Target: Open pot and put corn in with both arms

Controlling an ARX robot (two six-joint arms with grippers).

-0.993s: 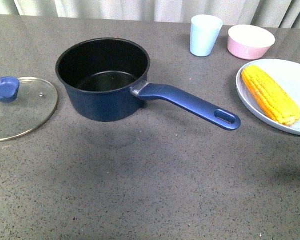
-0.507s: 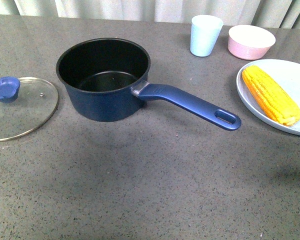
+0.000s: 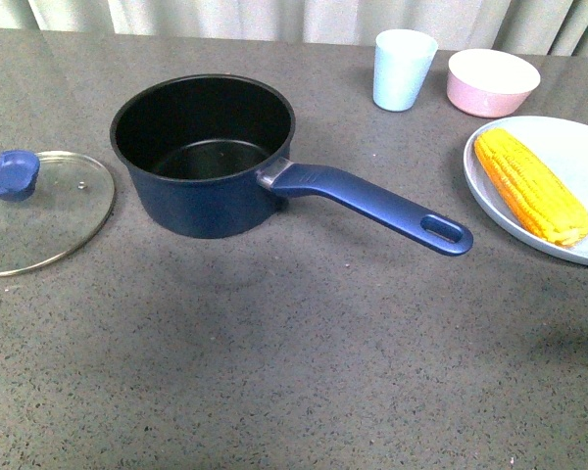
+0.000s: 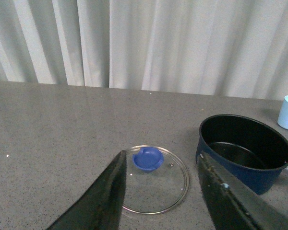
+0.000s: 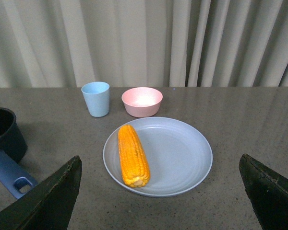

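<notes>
The navy pot [image 3: 204, 157] stands uncovered on the dark table, its black inside bare and its long handle [image 3: 372, 206] pointing right. Its glass lid [image 3: 39, 211] with the blue knob [image 3: 8, 174] lies flat to the pot's left. The corn [image 3: 529, 184] rests on a pale blue plate [image 3: 578, 166] at the right. No arm shows in the front view. In the left wrist view my left gripper [image 4: 161, 165] hangs open above and before the lid [image 4: 156, 179], pot [image 4: 245, 148] beside it. In the right wrist view my right gripper [image 5: 161, 175] is open wide, well back from the corn [image 5: 133, 155].
A light blue cup [image 3: 403, 69] and a pink bowl [image 3: 492, 81] stand at the table's back right, behind the plate [image 5: 182, 158]. A pale curtain hangs along the far edge of the table.
</notes>
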